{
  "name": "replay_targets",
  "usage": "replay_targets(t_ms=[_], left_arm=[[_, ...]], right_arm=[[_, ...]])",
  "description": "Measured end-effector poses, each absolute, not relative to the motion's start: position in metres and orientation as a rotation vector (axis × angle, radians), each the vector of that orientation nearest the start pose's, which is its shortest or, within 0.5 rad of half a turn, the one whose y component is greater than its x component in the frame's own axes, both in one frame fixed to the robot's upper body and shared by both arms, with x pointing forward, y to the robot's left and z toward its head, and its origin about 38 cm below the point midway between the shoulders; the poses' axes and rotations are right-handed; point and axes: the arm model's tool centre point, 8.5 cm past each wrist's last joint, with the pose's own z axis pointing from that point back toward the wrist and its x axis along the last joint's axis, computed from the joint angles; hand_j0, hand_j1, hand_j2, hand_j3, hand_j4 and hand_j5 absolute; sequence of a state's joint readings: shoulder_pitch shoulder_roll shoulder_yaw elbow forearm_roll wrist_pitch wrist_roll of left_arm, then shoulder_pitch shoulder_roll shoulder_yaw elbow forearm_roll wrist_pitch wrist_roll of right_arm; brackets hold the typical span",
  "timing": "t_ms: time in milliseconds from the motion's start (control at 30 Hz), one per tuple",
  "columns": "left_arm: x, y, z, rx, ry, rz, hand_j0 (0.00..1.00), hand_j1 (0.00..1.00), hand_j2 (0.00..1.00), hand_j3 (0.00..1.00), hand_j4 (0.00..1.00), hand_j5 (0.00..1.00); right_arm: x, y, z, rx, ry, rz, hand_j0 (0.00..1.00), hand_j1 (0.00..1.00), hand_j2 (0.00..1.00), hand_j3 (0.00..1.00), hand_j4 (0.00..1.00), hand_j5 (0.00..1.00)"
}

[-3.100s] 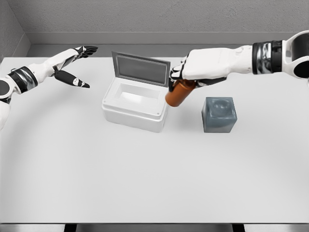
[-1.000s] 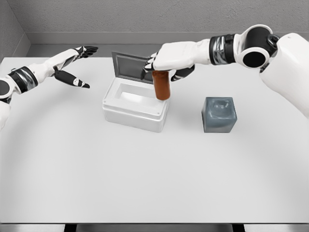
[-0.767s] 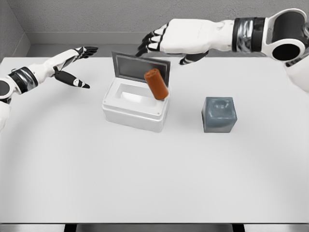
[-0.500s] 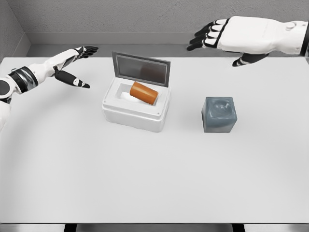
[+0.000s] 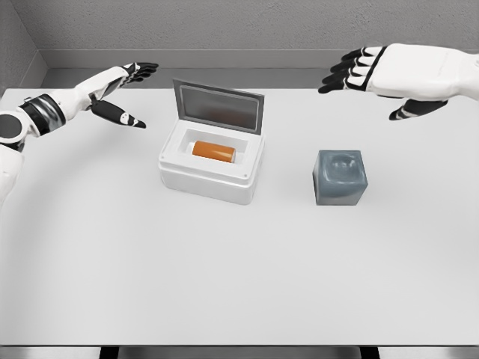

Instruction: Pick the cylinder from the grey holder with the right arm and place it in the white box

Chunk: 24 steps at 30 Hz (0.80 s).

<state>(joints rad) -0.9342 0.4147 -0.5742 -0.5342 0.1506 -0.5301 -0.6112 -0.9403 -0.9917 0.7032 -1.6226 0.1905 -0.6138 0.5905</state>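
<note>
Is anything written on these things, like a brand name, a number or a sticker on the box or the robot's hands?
None can be read. The white box, its open lid, the orange cylinder lying inside it, the grey holder, the table and both open hands, left and right, show plain surfaces without lettering.

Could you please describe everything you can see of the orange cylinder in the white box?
The orange cylinder is a short, smooth, matte-looking piece with a uniform colour. It lies on its side inside the open white rectangular box, long axis roughly left to right, resting on the box's floor below the rim. The grey-lined lid stands raised behind it. No hand touches it; the right hand hovers open far off to the right.
</note>
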Motion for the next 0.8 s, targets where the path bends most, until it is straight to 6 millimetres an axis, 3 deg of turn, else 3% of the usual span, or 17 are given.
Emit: replay_targets(t_ms=[133, 467, 800], left_arm=[[0.555, 0.319, 0.187, -0.003, -1.549, -1.109, 1.00, 1.00, 1.00, 1.00, 1.00, 1.00], [0.552, 0.295, 0.187, -0.051, -1.557, -1.173, 1.00, 1.00, 1.00, 1.00, 1.00, 1.00], [0.547, 0.301, 0.192, -0.043, -1.559, -1.209, 1.00, 1.00, 1.00, 1.00, 1.00, 1.00]], right_arm=[[0.417, -0.296, 0.356, 0.683, 1.940, -2.819, 1.00, 1.00, 1.00, 1.00, 1.00, 1.00], [0.412, -0.298, 0.346, 0.657, 1.948, -2.830, 1.00, 1.00, 1.00, 1.00, 1.00, 1.00], [0.412, -0.295, 0.344, 0.645, 1.958, -2.824, 1.00, 1.00, 1.00, 1.00, 1.00, 1.00]])
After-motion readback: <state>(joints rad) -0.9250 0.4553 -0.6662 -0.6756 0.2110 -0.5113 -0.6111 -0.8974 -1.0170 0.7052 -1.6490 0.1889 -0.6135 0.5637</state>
